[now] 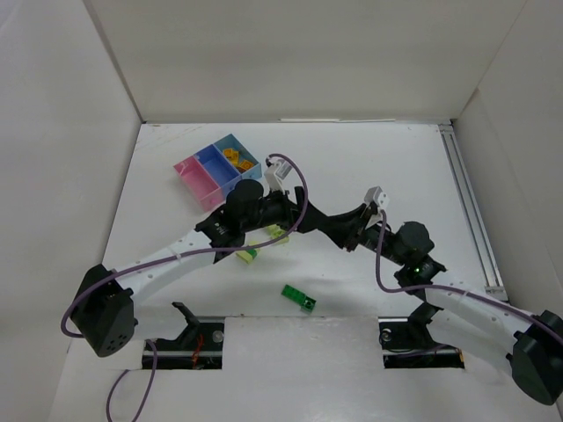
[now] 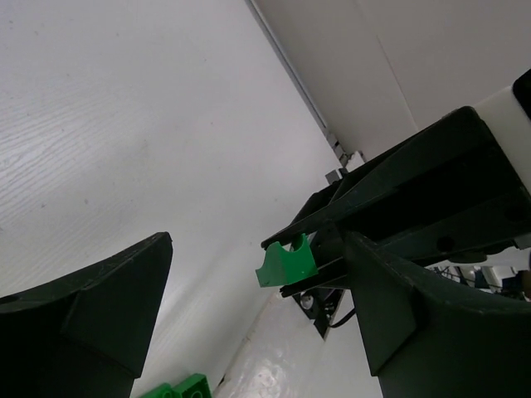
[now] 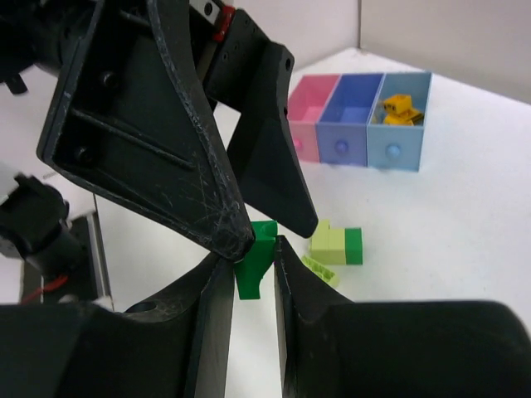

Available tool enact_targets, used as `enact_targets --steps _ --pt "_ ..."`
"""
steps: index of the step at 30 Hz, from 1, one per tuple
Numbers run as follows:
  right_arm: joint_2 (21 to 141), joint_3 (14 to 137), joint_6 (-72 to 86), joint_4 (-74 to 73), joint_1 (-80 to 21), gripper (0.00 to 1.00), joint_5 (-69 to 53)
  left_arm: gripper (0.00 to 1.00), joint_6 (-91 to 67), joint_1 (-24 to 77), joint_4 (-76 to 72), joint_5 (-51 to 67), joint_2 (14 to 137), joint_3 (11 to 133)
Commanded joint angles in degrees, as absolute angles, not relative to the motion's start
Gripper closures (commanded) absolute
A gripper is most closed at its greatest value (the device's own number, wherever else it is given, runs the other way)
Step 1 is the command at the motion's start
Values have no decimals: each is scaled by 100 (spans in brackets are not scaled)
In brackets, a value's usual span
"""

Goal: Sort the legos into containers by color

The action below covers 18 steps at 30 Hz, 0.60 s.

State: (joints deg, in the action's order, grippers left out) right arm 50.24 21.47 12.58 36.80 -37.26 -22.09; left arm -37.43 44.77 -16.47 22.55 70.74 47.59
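My right gripper (image 3: 251, 251) is shut on a dark green lego (image 3: 252, 280) held above the table. My left gripper (image 2: 257, 246) is open, its two fingers (image 2: 99, 307) flanking that same lego (image 2: 286, 264) without clearly touching it. From above, the two grippers meet mid-table, left (image 1: 295, 221) and right (image 1: 327, 227). On the table lie a pale yellow-with-green lego (image 3: 336, 246), a lime green lego (image 3: 320, 270) and another dark green lego (image 1: 299, 297). The containers (image 1: 214, 169) stand at the back left. Their light blue bin (image 3: 398, 145) holds orange-yellow legos (image 3: 401, 108).
The pink bin (image 3: 309, 124) and the middle blue bin (image 3: 350, 133) show no bricks inside. White walls enclose the table. A metal rail (image 1: 471, 211) runs along the right edge. Both arm bases sit at the near edge.
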Motion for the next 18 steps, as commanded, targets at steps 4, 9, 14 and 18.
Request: enact_targets --steps 4,9,14,18 --pt "4957 2092 1767 5695 -3744 93 -1723 19 -3797 4597 -2241 2970 6812 4711" --pt "5010 2197 1495 5740 -3744 93 -1714 23 -3797 4544 -2443 3435 6812 4711" --pt "5123 2250 1372 5854 -3797 90 -1416 36 -3850 4544 -2575 3770 6812 4711" --pt "5238 2355 1073 5906 -3867 90 -1117 41 -3911 4544 -2698 4113 6812 4711"
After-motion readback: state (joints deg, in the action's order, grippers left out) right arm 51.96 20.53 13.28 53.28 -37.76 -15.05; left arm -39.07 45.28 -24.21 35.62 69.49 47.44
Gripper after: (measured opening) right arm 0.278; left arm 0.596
